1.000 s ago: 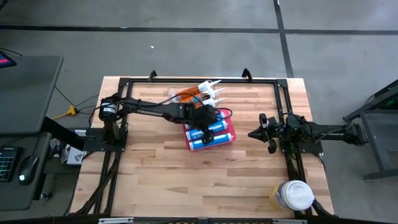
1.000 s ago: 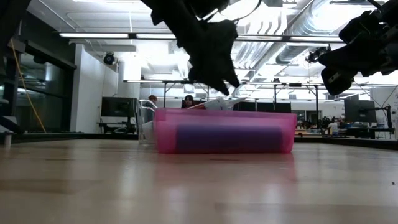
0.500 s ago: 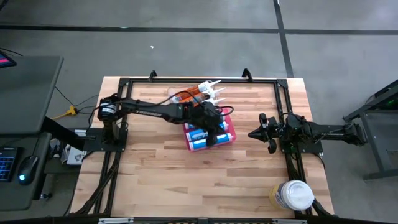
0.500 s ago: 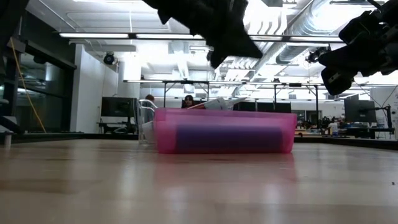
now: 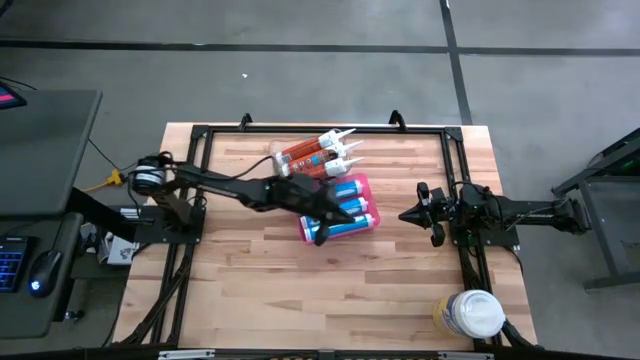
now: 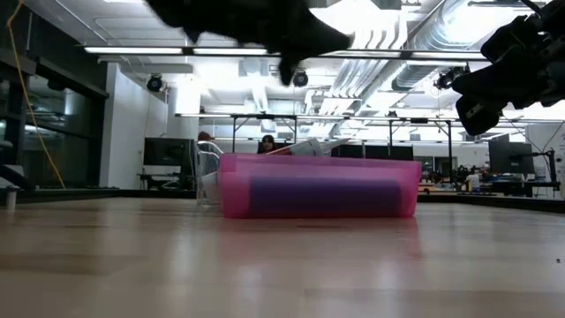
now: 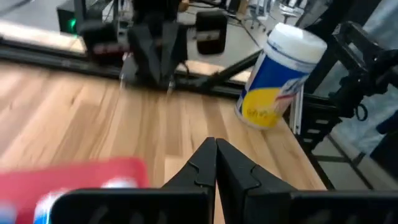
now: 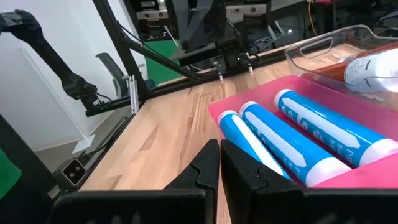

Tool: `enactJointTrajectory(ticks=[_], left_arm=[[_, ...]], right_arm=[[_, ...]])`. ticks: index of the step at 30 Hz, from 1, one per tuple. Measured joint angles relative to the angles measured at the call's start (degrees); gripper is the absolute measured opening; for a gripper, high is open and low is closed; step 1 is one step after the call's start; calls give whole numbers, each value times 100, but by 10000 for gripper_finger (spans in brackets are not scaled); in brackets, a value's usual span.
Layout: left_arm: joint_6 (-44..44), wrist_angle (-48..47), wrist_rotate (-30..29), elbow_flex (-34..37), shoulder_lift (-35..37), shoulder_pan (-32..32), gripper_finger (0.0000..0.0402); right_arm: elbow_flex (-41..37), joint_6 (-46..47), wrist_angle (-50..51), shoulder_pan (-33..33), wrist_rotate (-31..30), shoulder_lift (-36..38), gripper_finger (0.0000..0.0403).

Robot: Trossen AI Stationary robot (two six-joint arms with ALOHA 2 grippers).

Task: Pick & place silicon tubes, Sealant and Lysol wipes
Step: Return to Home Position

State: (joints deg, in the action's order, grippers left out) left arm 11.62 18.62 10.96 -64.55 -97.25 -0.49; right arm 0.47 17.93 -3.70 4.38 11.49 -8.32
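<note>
Broadly, a pale wooden bench [image 5: 250, 290] fills the high view, with a black frame [image 5: 455, 160] running round its working area. The left arm [image 5: 220, 184] stretches from its base across toward the bench's middle. The right arm [image 5: 520, 212] lies folded back along its own side of the frame.

A pink bin [image 5: 363, 182] sits near the middle of the bench. Just beyond it, touching or nearly so, is a clear tray [image 5: 278, 150] holding orange-and-white cartridges [image 5: 315, 152] with their white nozzles pointing toward the right arm's side.

The Lysol wipes [image 5: 470, 313], a yellowish canister with a wide white lid, stand upright at the bench's corner on the right arm's side. They are inside the frame and well apart from the bin and both arms.

Inside the pink bin three blue sealant tubes [image 5: 350, 205] lie side by side, flat on its floor.

The left hand [image 5: 321, 234] hangs above the middle of the bin, raised clear of the rim in the low view. Its two fingers are pressed together with nothing between them. The right hand [image 5: 408, 214] hovers off to the bin's right, apart from it and pointing at it. Its fingers are likewise closed on nothing.
</note>
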Motion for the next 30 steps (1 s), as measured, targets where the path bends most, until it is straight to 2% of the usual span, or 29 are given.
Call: enactJointTrajectory(ticks=[7,14,30], left_arm=[[387,1220,-273,1518,862,7,0],[363,1289,-728,2705,2085,9,0],[22,1417,-934,4698,4880,9,0]], right_arm=[[0,0,8,0,0,4,12],[0,0,11,0,-1,-2,12],[0,0,-2,0,0,-37,12]])
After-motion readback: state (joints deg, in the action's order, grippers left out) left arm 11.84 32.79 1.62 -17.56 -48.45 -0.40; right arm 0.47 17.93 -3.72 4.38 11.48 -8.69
